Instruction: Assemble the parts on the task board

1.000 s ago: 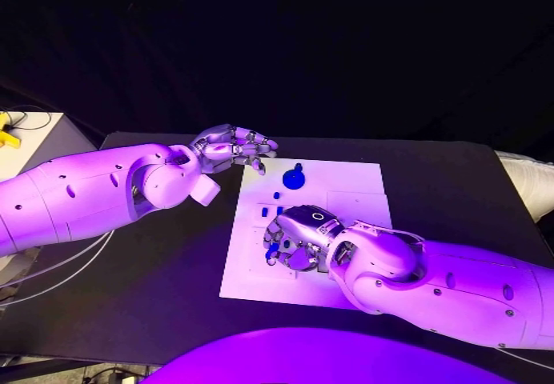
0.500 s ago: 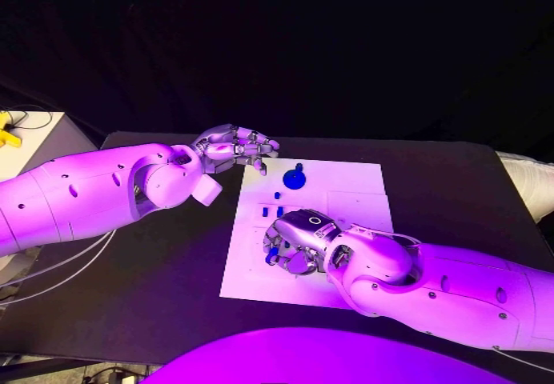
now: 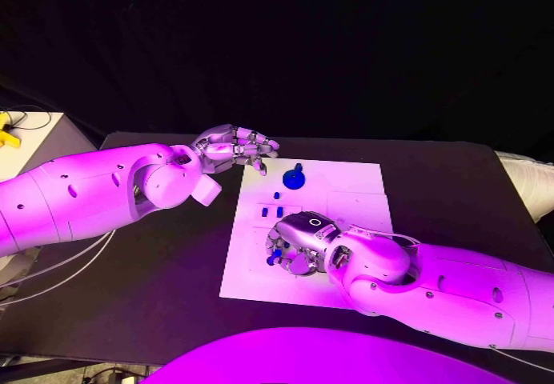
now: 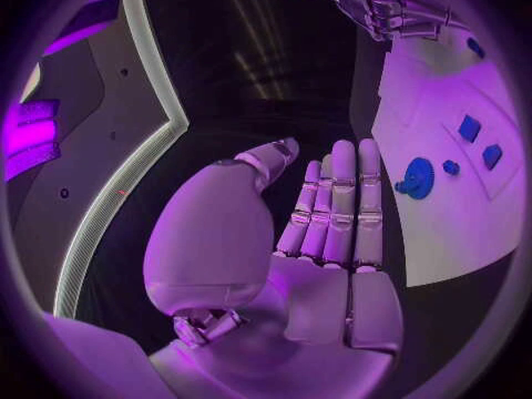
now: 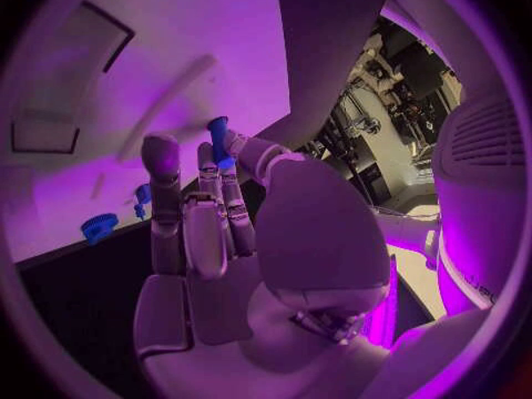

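Note:
The white task board [image 3: 352,188] lies mid-table. My right hand [image 3: 299,243] is well above its left middle and pinches a small blue peg [image 5: 218,141] between thumb and a finger; the peg's blue shows under the hand [image 3: 274,258]. A round blue gear-like part [image 3: 295,178] [image 4: 418,176] [image 5: 98,227] sits near the board's far edge. Two small blue blocks [image 3: 270,212] [image 4: 480,142] lie beside my right hand, and a tiny blue piece [image 3: 276,194] [image 4: 450,167] lies between them and the gear. My left hand [image 3: 237,148] [image 4: 332,230] hovers off the board's far-left corner and holds nothing.
The black table [image 3: 173,256] surrounds the board, with bare surface left of it and beyond it. A pale side table [image 3: 29,140] with a yellow object [image 3: 8,132] stands at the far left. The board's right half has shallow square recesses [image 3: 358,204].
My right hand has crept slightly toward the board's near side with the peg still pinched. The left hand has stayed in place.

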Controlling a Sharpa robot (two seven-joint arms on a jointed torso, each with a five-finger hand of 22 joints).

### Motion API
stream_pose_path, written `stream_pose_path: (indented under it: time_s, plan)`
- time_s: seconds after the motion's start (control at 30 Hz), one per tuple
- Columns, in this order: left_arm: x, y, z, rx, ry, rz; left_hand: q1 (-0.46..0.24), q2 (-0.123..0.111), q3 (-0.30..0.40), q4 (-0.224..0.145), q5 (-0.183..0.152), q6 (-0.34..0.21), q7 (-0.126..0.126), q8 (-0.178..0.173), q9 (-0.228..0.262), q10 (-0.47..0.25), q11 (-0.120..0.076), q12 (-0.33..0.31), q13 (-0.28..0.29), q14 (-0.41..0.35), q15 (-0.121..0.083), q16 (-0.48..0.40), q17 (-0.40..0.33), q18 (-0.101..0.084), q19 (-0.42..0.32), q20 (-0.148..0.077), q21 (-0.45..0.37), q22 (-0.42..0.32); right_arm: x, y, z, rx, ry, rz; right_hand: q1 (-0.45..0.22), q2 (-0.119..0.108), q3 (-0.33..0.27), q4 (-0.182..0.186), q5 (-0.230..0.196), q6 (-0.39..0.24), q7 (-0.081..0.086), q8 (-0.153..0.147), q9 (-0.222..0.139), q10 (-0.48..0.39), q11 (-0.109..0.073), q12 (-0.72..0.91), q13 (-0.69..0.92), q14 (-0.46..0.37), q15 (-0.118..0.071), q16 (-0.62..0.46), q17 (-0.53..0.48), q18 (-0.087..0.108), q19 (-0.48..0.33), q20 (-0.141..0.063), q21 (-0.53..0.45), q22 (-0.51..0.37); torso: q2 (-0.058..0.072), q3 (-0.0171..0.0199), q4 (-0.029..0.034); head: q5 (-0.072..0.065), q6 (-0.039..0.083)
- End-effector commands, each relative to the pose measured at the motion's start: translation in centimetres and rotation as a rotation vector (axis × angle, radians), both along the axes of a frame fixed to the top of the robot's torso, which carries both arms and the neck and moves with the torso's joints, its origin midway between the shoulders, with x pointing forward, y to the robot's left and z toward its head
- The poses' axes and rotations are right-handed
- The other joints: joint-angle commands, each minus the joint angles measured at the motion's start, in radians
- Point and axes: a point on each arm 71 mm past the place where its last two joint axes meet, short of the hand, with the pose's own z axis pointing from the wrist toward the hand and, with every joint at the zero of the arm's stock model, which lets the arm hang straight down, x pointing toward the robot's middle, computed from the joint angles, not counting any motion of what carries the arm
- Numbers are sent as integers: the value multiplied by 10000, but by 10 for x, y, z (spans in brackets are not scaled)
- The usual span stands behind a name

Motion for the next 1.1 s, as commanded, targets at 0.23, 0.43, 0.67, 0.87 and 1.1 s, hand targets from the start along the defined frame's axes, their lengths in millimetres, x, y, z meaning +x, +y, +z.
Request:
stream_pose_path:
  time_s: [0.23, 0.43, 0.67, 0.87, 1.1]
  plan:
    - [-1, -2, 1, -145, -2, -207, 34, 18, -67, 48, 45, -68, -18, -20, -3, -67, -23, -14, -17, 10, 54, -61, 16, 134, 72, -10, -68, -36, 1, -1, -6, -431, -89, 73, 89, 101, 0, -62, 27, 47, -7, 72, 79, 558, -524, 16, 71, 289, -10, -49, -17, -103, -69, 7, -38, -7, 2, 2, -6, -20, 2]
    - [-1, -3, 1, -147, 3, -222, 34, 18, -67, 48, 45, -68, -18, -20, -3, -67, -23, -14, -17, 10, 54, -61, 16, 134, 72, -10, -68, -36, 0, 3, -8, -479, -55, 179, 70, 83, -15, -85, 6, 34, -3, 74, 92, 549, -518, -1, 78, 277, -4, -72, -68, -88, -118, 12, -118, -81, 0, 5, 1, -35, 2]
    - [-1, -3, 1, -141, 13, -224, 34, 18, -67, 48, 45, -68, -18, -20, -3, -67, -23, -14, -17, 10, 54, -61, 16, 134, 72, -10, -68, -36, -3, 6, -10, -440, 130, 463, -47, -48, -136, -195, 13, -195, 64, -43, 81, 365, -447, -150, 84, 259, 55, -101, -110, -70, -237, 48, -258, -168, 1, 2, 5, -52, 2]
    - [-1, -2, 1, -118, 41, -226, 34, 18, -67, 48, 45, -68, -18, -20, -3, -67, -23, -14, -17, 10, 54, -61, 16, 134, 72, -10, -68, -36, -6, 7, -10, -255, 426, 714, -176, -336, -247, -330, 34, -500, 173, -275, -17, 83, -308, -375, 57, 266, 162, -83, -58, -80, -256, 138, -247, -93, 4, -6, 0, -66, 2]
    - [-2, -1, 1, -94, 23, -167, 36, 20, -76, 60, 45, -75, -15, -19, -3, -75, -22, -9, -19, 7, 55, -64, 20, 134, 82, -9, -87, -51, -6, 6, -9, -107, 462, 764, -357, -503, -305, -342, 34, -573, 238, -369, -70, -402, -164, -701, -48, 254, 279, -90, -79, -79, -268, 241, -282, -65, 1, -2, 8, -67, 2]
